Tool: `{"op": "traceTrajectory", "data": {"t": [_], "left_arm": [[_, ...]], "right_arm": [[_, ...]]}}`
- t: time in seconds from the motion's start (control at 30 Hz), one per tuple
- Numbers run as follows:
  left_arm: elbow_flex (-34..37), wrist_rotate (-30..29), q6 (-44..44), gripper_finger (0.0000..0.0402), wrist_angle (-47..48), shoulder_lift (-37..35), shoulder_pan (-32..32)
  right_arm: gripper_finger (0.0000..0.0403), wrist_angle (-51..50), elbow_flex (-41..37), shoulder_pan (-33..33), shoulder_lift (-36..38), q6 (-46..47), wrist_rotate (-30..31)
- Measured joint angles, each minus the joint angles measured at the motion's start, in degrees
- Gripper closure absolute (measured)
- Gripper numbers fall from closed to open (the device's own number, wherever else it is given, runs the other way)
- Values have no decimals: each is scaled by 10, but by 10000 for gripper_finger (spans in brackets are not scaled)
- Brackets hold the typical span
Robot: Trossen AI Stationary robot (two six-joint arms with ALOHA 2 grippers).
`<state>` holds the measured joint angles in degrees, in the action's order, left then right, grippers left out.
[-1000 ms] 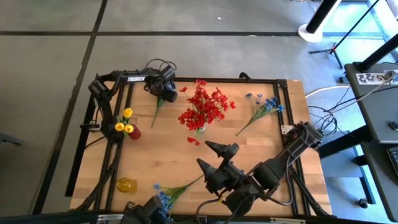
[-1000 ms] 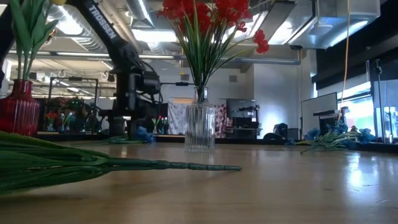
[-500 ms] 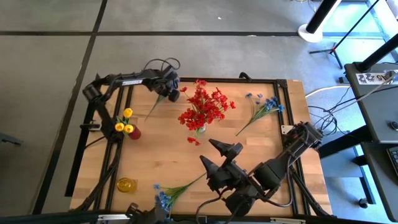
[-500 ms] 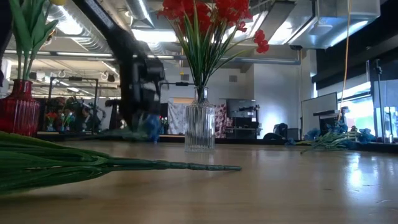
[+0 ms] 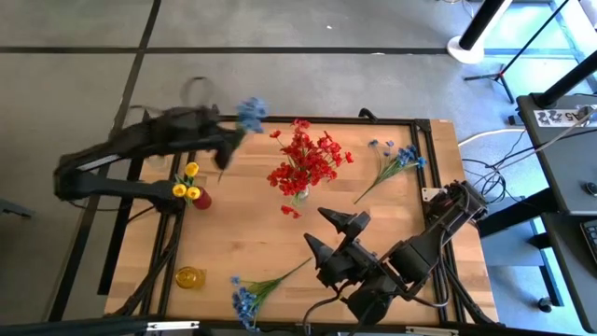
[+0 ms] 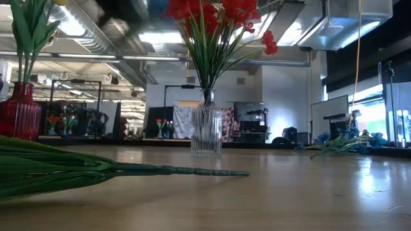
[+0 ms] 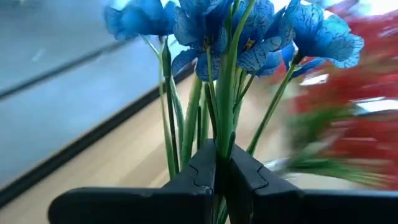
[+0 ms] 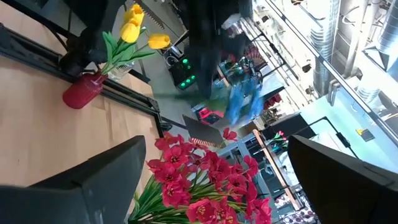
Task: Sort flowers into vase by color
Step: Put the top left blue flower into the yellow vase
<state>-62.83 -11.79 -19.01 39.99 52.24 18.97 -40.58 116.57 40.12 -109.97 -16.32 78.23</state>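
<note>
Left wrist view shows my left gripper [image 7: 219, 163] pinching the blue flowers [image 7: 249, 37] by their stems, blooms sticking up past my jaws. My right gripper [image 5: 338, 235] waits with jaws spread wide, near the red flowers [image 5: 306, 161].

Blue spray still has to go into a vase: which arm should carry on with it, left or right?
Left. The left gripper is already shut on a blue spray, lifted over the table's far left part. The right gripper hangs open and empty over the table's middle, so it would probably need a fresh pick.
</note>
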Motion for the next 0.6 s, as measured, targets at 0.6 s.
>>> {"op": "traceTrajectory", "data": {"t": [0.6], "left_arm": [[77,274,-30,391,-292,-195,-233]], "right_arm": [[13,99,0,-17,4,-55,-3]]}}
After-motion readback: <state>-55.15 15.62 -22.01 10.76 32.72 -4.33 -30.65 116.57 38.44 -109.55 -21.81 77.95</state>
